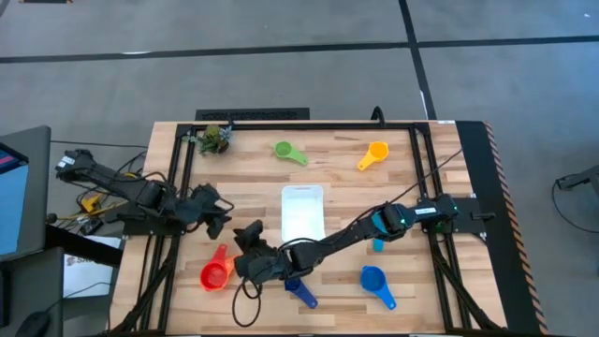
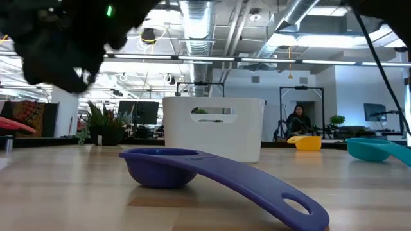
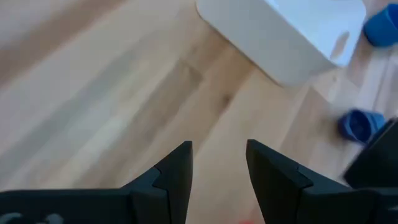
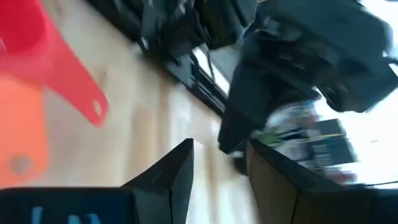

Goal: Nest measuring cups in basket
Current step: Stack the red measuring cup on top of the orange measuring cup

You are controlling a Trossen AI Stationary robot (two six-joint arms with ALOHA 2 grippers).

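Observation:
The white basket [image 1: 302, 213] stands mid-table. Around it lie the green cup [image 1: 288, 152], the yellow-orange cup [image 1: 372, 154], the blue cup [image 1: 376, 283] and the dark blue cup [image 1: 299, 290]. The teal cup [image 1: 378, 245] is partly under the right arm. The red cup [image 1: 217, 271] lies nested on the orange one near the left front; both show in the right wrist view, red cup [image 4: 46, 56] and orange cup [image 4: 18, 137]. My left gripper [image 1: 220, 217] [image 3: 217, 146] is open over bare wood left of the basket. My right gripper [image 1: 247, 245] [image 4: 219, 144] is open, just right of the red cup.
A green leafy clump [image 1: 217, 139] sits at the far left corner. The two arms are close together left of the basket; the left arm [image 4: 298, 56] fills the right wrist view. A black frame rail [image 1: 309, 124] runs along the far side. A person [image 2: 298, 119] sits far behind the table.

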